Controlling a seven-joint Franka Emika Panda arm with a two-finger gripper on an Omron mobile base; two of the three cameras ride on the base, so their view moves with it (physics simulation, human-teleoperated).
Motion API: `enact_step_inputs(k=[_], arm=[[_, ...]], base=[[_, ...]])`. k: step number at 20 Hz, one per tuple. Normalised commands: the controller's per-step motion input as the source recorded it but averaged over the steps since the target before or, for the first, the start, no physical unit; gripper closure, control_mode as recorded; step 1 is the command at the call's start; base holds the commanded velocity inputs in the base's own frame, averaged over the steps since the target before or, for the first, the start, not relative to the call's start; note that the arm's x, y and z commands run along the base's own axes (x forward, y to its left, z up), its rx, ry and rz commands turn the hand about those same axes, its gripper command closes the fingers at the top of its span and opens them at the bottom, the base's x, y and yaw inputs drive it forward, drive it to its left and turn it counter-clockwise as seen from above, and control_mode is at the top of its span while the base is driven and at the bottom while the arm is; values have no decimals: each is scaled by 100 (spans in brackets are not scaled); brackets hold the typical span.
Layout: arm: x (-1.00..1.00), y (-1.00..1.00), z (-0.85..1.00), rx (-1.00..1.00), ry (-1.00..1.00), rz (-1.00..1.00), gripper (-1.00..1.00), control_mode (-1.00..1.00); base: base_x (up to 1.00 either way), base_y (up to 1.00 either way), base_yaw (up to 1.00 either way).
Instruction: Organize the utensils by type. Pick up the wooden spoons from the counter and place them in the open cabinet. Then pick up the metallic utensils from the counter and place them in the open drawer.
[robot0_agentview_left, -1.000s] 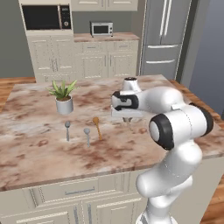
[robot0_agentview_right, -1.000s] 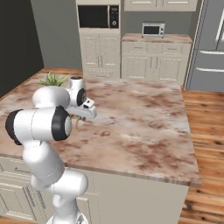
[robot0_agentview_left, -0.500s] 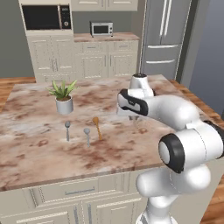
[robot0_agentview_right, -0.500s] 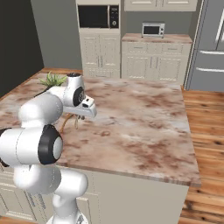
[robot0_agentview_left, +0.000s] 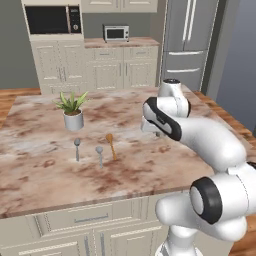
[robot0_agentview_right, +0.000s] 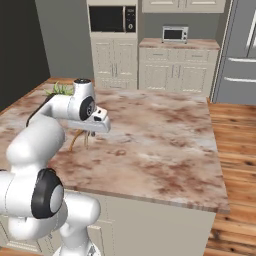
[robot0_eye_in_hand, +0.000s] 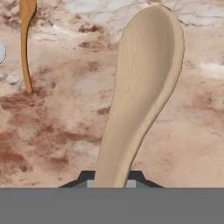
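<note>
While the white arm reaches over the marbled tabletop (robot0_agentview_left: 45, 170), its jaws are clamped on the handle of the pale wooden spoon (robot0_eye_in_hand: 144, 96), which rises between the two dark tips in the hand view, bowl pointing away, held clear above the stone. From the right base view the gripper (robot0_agentview_right: 90, 134) hangs over the tabletop near its middle, with a slim piece of the spoon showing below the hand. From the left base view the hand sits toward the tabletop's far right part, its underside hidden by the wrist.

On the stone lie three more pieces. A darker orange-brown spoon (robot0_agentview_left: 111, 145) rests left of the hand, bowl toward the far edge; it also shows at the upper left of the hand view, well apart from the held spoon. Just beside it to the left is a grey metal spoon (robot0_agentview_left: 100, 154), and further left a second metal spoon (robot0_agentview_left: 77, 148), both with round heads toward the far edge and handles toward the near edge. The three lie roughly parallel and do not touch.

A potted plant (robot0_agentview_left: 73, 111) in a small grey pot stands behind them, nearer the far left corner.
</note>
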Motion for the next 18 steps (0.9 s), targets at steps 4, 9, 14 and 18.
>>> enact_step_inputs(k=[4,9,14,18], arm=[[0,-2,0,2,-2,0,100,100],[0,0,0,0,0,0,100,100],[0,0,0,0,0,0,100,100],[0,0,0,0,0,0,100,100]], base=[[0,0,0],[-7,-5,-2],[-16,-18,-57],[-2,-1,-91]])
